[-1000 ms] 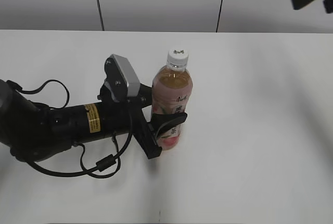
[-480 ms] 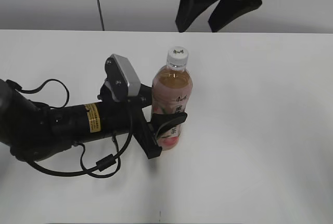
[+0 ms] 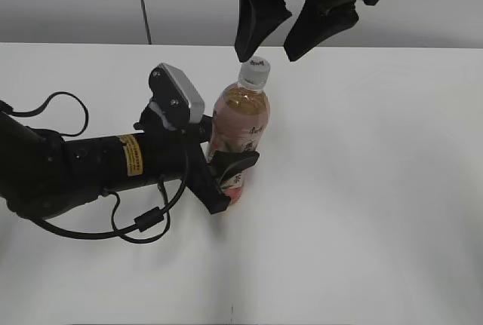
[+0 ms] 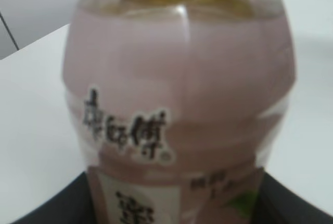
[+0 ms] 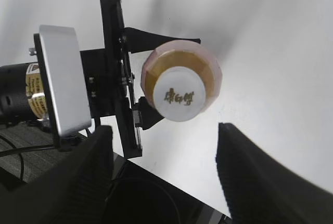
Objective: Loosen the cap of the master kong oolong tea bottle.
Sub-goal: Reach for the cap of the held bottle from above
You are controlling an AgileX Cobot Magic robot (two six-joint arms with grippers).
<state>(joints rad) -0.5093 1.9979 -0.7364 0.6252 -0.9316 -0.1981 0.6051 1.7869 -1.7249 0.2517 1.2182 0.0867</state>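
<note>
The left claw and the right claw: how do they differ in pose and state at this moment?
The left claw lies low and level, shut on the bottle; the right claw hangs from above, open, holding nothing. The left grips the labelled body; the right stands above the cap, its fingers either side, not touching. Both are black.

Even, bright room light; soft shadows on the white counter (image 3: 377,189). Up close the master kong oolong tea bottle (image 4: 177,104) blurs badly; the right hand (image 5: 161,177) looms dark, unfocused.
</note>
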